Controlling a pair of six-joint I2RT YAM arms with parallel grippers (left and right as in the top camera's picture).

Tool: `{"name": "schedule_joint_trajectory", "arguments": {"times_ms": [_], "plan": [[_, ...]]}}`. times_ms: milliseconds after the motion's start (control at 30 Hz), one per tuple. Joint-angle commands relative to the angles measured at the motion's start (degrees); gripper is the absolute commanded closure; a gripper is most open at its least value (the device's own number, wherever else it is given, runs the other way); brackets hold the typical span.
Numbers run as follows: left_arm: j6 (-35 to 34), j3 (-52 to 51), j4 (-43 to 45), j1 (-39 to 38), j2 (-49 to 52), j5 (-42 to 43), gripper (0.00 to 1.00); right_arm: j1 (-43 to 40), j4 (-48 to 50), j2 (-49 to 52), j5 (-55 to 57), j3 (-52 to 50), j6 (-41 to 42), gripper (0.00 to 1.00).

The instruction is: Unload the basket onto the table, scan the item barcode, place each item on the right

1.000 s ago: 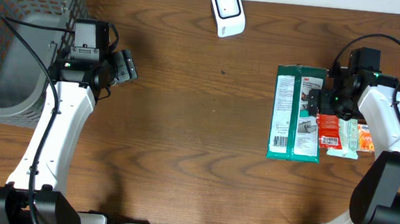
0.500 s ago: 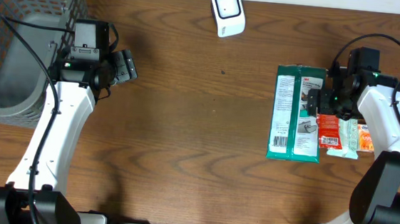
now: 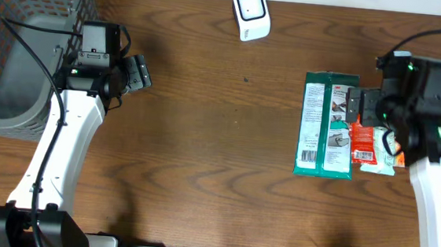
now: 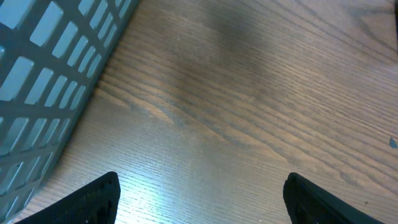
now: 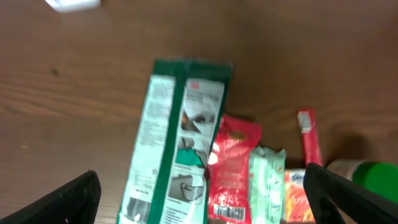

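Note:
A green-and-white packet (image 3: pixel 328 124) lies flat at the right of the table, with a barcode (image 3: pixel 308 155) on its white near-left corner. My right gripper (image 3: pixel 356 109) hangs above the packet's right edge, open and holding nothing. In the right wrist view the packet (image 5: pixel 174 143) lies between the wide-apart fingers of the right gripper (image 5: pixel 202 186), well below them. A white scanner (image 3: pixel 251 13) stands at the table's far edge. My left gripper (image 3: pixel 138 74) is open and empty over bare wood at the far left, its jaws wide apart in the left wrist view (image 4: pixel 202 186).
A red packet (image 3: pixel 363 144), a pale green packet (image 5: pixel 267 180), an orange packet (image 5: pixel 295 196) and a red stick (image 5: pixel 309 140) lie right of the green packet. A green-capped bottle (image 5: pixel 373 174) stands beyond them. A grey mesh basket (image 3: pixel 22 37) fills the far-left corner.
My right arm has risen toward the overhead camera, its wrist now looming larger at the right; the gripper stays open over the packets. The left arm has not moved.

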Motion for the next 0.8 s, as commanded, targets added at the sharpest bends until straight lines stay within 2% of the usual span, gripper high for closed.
{"name": "schedule_joint_trajectory", "arguments": {"times_ms": [0,333,600,767], "plan": [[0.9,0.0,0.0,0.2,-0.2,-0.5,0.16,3.1,-0.2,-6.1,-0.1,0.3,0.0,0.01],[0.9,0.0,0.0,0.2,-0.2,-0.5,0.16,12.9,-0.6,-22.7,-0.1,0.3,0.0,0.01],[0.9,0.0,0.0,0.2,-0.2,-0.5,0.15,13.1,-2.5,-37.0,1.4,0.0,-0.9,0.01],[0.9,0.0,0.0,0.2,-0.2,-0.5,0.15,12.0,-3.4,-45.4,1.4,-5.6,-0.9,0.01]]}}
